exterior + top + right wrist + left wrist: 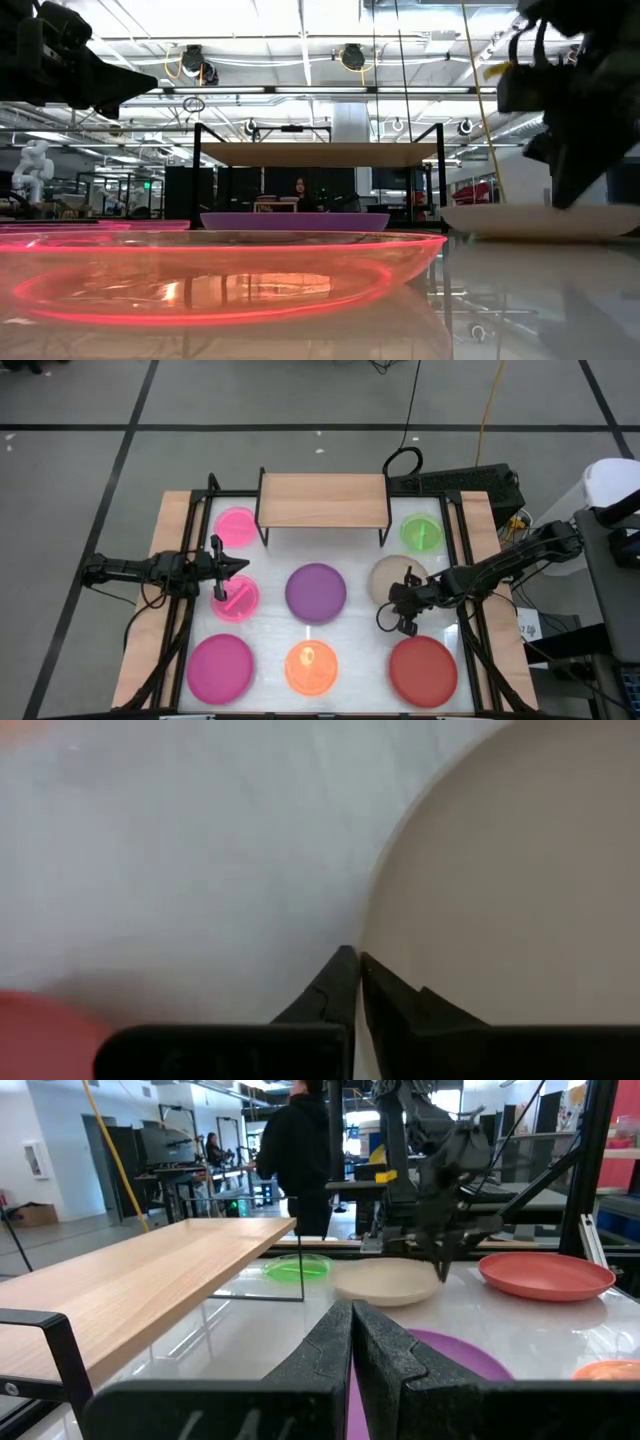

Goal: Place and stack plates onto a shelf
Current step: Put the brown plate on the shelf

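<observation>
The right gripper [350, 960], jaws together, is hovering at the beige plate [398, 576]'s near rim, seemingly just above it. The left gripper [352, 1312], jaws together, is hanging over the pink plate [235, 598]. The shelf [323, 500] is sitting bare at the bench [360, 625]'s far edge.

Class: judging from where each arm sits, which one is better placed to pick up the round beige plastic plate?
Right. The right pincer, fingers together, sits at the round beige plastic plate's rim; the left pincer is across the table.
</observation>
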{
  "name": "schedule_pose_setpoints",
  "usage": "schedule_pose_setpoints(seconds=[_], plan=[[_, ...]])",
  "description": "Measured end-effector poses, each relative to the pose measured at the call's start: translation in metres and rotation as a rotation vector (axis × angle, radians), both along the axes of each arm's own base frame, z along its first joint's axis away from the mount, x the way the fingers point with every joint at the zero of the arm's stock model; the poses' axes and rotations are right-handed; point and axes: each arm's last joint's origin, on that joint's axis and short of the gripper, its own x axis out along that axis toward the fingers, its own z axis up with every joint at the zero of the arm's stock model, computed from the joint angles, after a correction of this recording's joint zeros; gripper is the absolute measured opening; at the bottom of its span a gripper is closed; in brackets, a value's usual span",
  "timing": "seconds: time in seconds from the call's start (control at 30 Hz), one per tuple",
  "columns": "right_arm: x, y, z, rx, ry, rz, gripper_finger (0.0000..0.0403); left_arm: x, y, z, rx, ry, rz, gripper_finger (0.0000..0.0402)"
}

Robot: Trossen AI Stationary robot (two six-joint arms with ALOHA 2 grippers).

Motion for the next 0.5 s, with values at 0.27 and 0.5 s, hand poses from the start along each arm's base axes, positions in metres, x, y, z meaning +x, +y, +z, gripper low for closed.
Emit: schedule_pose_setpoints(seconds=[0.27,0.5], plan=[[0.021,0.010,0.069,-0.025,-0.266,0.145,0.0000,0.000,0.000,0.000,0.000,0.000,0.000,0.0019],[0.038,0.011,0.138,-0.167,-0.495,0.237,0.0001,0.000,0.000,0.000,0.000,0.000,0.000,0.0019]])
